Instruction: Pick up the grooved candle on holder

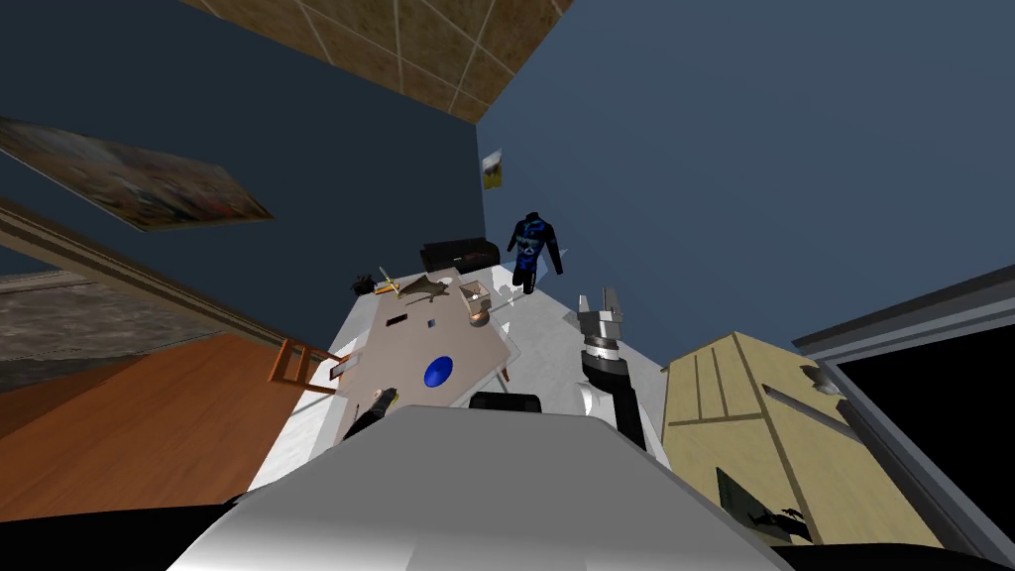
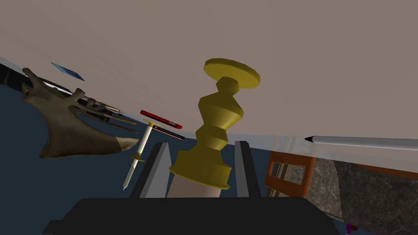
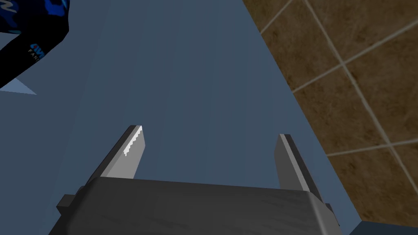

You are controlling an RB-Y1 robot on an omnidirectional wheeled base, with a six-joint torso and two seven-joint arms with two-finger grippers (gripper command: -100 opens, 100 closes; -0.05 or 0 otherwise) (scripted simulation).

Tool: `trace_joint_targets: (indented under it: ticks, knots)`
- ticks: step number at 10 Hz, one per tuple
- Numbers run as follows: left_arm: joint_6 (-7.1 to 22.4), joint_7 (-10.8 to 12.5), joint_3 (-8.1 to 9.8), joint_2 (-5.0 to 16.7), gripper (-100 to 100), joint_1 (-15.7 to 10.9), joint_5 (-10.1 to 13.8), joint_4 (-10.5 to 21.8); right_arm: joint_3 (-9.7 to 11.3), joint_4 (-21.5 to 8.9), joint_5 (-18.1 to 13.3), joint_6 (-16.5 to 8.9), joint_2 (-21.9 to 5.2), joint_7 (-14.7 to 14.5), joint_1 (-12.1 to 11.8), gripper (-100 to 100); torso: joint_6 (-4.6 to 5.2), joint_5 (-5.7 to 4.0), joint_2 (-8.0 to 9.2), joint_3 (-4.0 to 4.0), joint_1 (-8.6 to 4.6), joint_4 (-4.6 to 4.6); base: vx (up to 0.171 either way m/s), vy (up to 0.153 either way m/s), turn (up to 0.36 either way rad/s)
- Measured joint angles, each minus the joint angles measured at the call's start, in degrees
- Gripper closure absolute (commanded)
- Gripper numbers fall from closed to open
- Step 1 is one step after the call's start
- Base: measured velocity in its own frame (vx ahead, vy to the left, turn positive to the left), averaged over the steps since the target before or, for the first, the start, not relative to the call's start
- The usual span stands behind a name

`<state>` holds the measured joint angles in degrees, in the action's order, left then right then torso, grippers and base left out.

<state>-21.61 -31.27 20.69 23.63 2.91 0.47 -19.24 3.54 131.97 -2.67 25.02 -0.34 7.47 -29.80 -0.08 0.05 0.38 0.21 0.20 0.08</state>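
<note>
At the worktop's [image 2: 326, 61] near edge, my left hand [image 2: 203, 142] is open around the yellow grooved candle [image 2: 218, 114], so the grasp is not yet made and next comes closing the fingers.

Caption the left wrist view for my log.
Left gripper jaws open around the yellow grooved candle at the beige table.

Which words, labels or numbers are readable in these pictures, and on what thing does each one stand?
"FAN", then cut off: on the blue and black suit.
The mark above it: too blurred to read.
Yellow wall note: too small to read.
</note>
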Motion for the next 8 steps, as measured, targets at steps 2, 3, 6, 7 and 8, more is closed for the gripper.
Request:
trace_joint_targets:
  ticks: [2,3,6,7,8]
  knots:
    - [0.83,-0.66,3.42,-0.66,100,-1.41,-2.12,0.42,0.00,0.00,0.00,0.00,0.00,0.00,0.01,0,0.06,0.00,0.06,0.04,0.01,0.04,-0.074,0.011,-0.065]
    - [0.98,-0.78,4.58,-0.66,100,-1.62,-2.38,0.55,0.00,0.00,0.00,0.00,0.00,0.00,0.00,0,-0.03,0.01,-0.01,-0.01,0.06,0.00,-0.101,0.006,-0.166]
    - [3.20,-1.60,9.16,-1.52,100,-2.27,-4.73,-0.89,0.00,0.00,0.00,0.00,0.00,0.00,0.00,0,-0.03,0.01,-0.01,-0.01,0.03,0.00,-0.088,0.000,-0.114]
    - [4.25,-1.95,10.87,-2.08,100,-2.43,-6.01,-1.89,0.00,0.00,0.00,0.00,0.00,0.00,0.01,0,0.10,0.04,0.09,0.05,-0.01,0.04,-0.107,0.003,-0.153]
    - [5.73,-2.18,12.53,-2.83,100,-2.18,-6.82,-3.76,0.00,0.00,0.00,0.00,0.00,0.00,0.01,0,0.02,0.00,0.12,0.07,0.01,0.03,-0.041,0.003,-0.012]
